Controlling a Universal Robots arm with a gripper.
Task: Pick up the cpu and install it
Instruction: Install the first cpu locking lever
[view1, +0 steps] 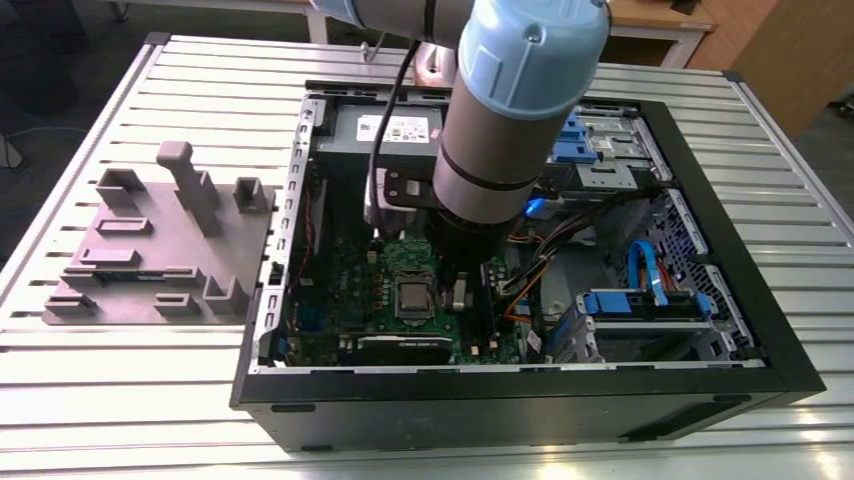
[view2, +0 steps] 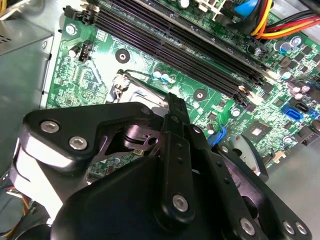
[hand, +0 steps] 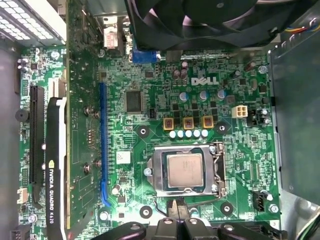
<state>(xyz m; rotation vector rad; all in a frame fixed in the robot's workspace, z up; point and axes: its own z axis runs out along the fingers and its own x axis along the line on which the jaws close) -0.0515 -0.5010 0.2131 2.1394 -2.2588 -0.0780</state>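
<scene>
Exterior view: the arm reaches down into an open computer case (view1: 534, 395) lying on a slatted metal table (view1: 200, 400), with a grey fixture block (view1: 160, 250) well apart on the table towards the exterior view's left. The gripper (view1: 461, 290) hangs low over the green motherboard (view1: 347, 290), just beside the socket (view1: 396, 300) on the exterior view's right. The cpu (view1: 414, 297) lies flat inside that socket. In the first wrist view the cpu (hand: 185, 170) sits square within the socket's metal frame (hand: 159, 170), shiny top up, and the gripper (hand: 179, 222) stands at the frame's edge, apart from the cpu and holding nothing that shows. The gripper is clenched. A graphics card (hand: 55, 165) stands on the board between the socket and the metal case wall, and a black fan (hand: 200, 20) overhangs one board edge. In the second wrist view the gripper (view2: 172, 102) points at the socket, with the long memory slots (view2: 175, 45) beyond it.
</scene>
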